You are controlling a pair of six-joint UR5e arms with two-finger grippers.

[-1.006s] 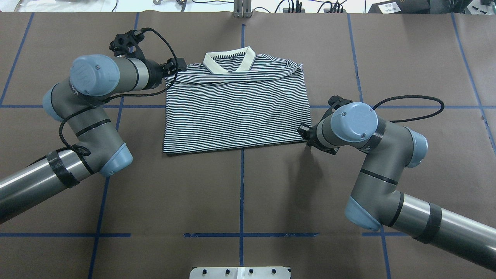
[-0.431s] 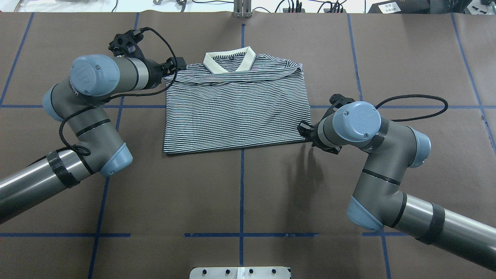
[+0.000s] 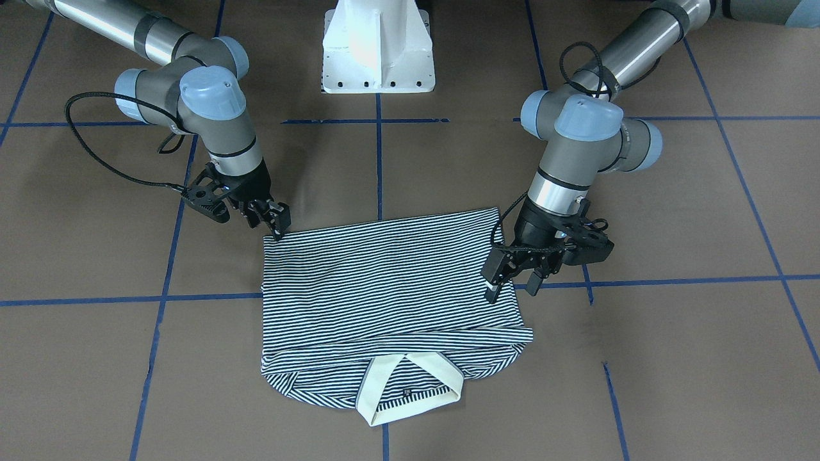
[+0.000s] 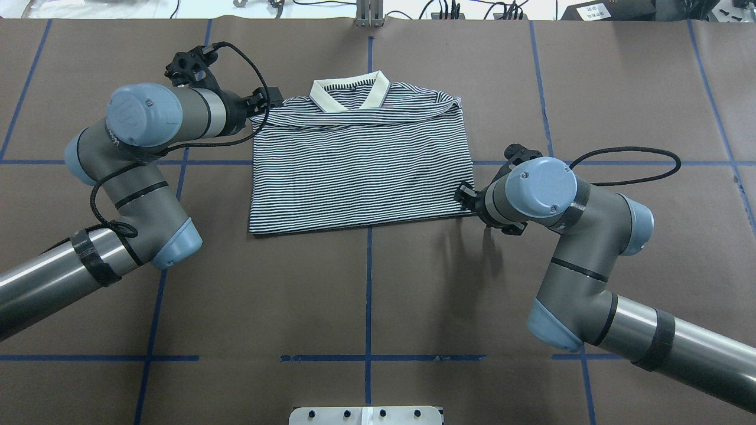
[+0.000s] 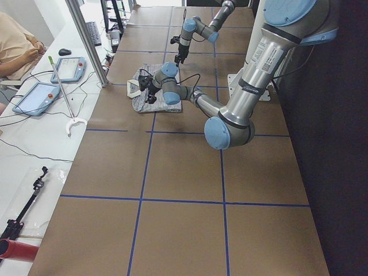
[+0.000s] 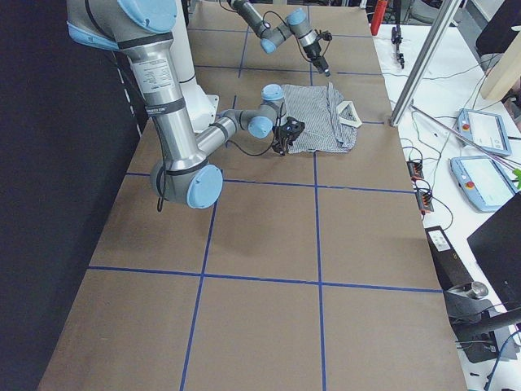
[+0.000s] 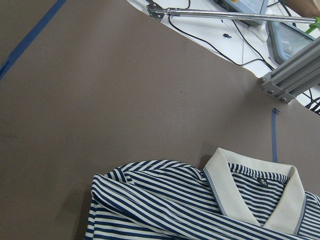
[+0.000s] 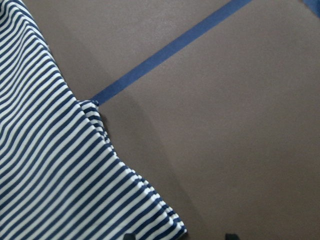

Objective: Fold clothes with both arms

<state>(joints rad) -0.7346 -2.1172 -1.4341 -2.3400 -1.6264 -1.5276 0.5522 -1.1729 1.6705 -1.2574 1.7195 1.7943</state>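
The striped polo shirt point(image 4: 360, 171) lies flat on the brown table as a rectangle with its sleeves tucked in. Its cream collar point(image 4: 349, 91) is at the far edge. My left gripper point(image 4: 263, 106) is at the shirt's far left shoulder corner; in the front view point(image 3: 511, 282) it hangs above that side, open and empty. My right gripper point(image 4: 463, 198) is at the near right hem corner, low at the cloth edge point(image 3: 277, 224). In the right wrist view the hem corner point(image 8: 170, 225) lies between two dark fingertips point(image 8: 129, 236), which stand apart.
The white pedestal base point(image 3: 378, 48) stands at the robot's side of the table. Blue tape lines point(image 4: 368, 295) cross the brown table cover. A metal post point(image 4: 369, 15), cables and tablets point(image 5: 34, 98) lie beyond the far edge. An operator point(image 5: 17, 46) sits there.
My right wrist has shifted slightly toward the hem corner. The left arm and the shirt have not moved.
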